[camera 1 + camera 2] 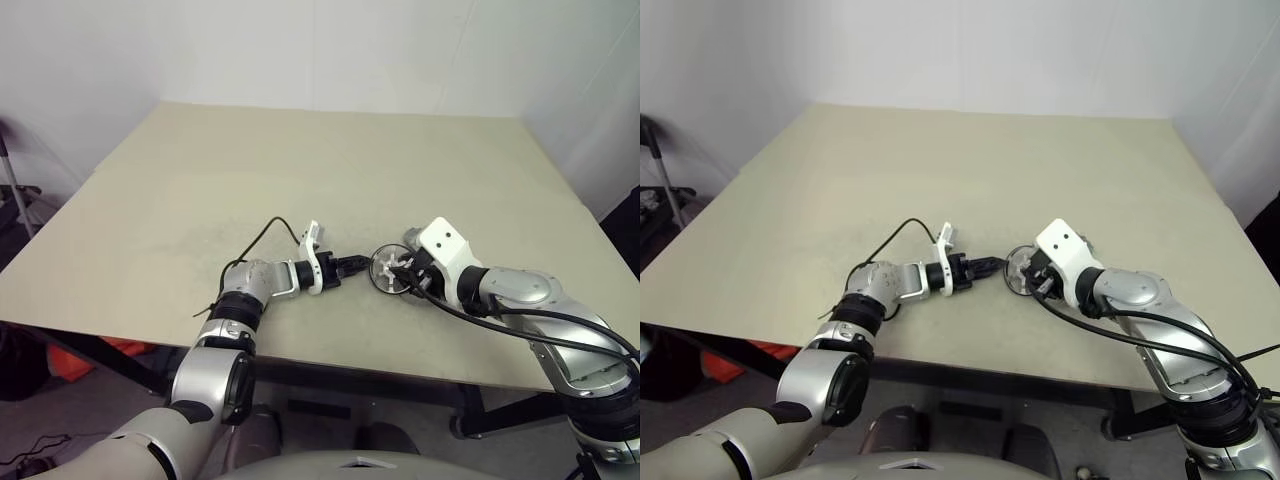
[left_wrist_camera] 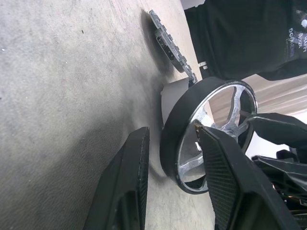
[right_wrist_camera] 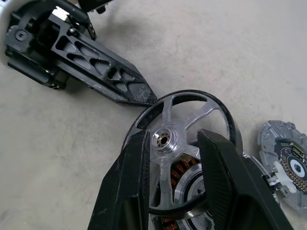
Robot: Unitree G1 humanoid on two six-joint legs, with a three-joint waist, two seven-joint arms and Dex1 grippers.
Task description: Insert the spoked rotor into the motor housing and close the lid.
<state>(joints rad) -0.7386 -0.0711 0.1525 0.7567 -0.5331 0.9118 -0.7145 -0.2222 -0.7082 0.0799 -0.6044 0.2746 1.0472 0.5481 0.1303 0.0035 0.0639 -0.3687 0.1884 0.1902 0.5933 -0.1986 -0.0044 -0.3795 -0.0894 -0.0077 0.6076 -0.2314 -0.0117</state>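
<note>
- Rotor assessment: the spoked rotor (image 3: pixel 180 143) is judged rigid, light and slick on its machined faces; the dark outer rim looks the safest hold, since thin spokes invite slipping.
- Head views: the rotor stands tilted on edge on the table (image 1: pixel 300 170), between the left gripper (image 1: pixel 352 266) and the right gripper (image 1: pixel 408 277), near the table's front edge. Each gripper is at the rotor; contact cannot be judged here.
- Left wrist view: the rotor's black rim and bright spokes sit between the left gripper's fingers (image 2: pixel 127 191), one outside the rim, one across the open face. Jaws are part-spread astride the rim; whether they clamp it, I cannot tell. The lid (image 2: pixel 171 43) lies flat beyond the rotor.
- Right wrist view: the right gripper's fingers (image 3: pixel 129 187) straddle the rotor's hub, part-spread; a firm hold is not confirmed. Directly behind the rotor, the motor housing (image 3: pixel 184 184) shows copper windings. The lid lies just beside the rotor, dark centre up.
</note>
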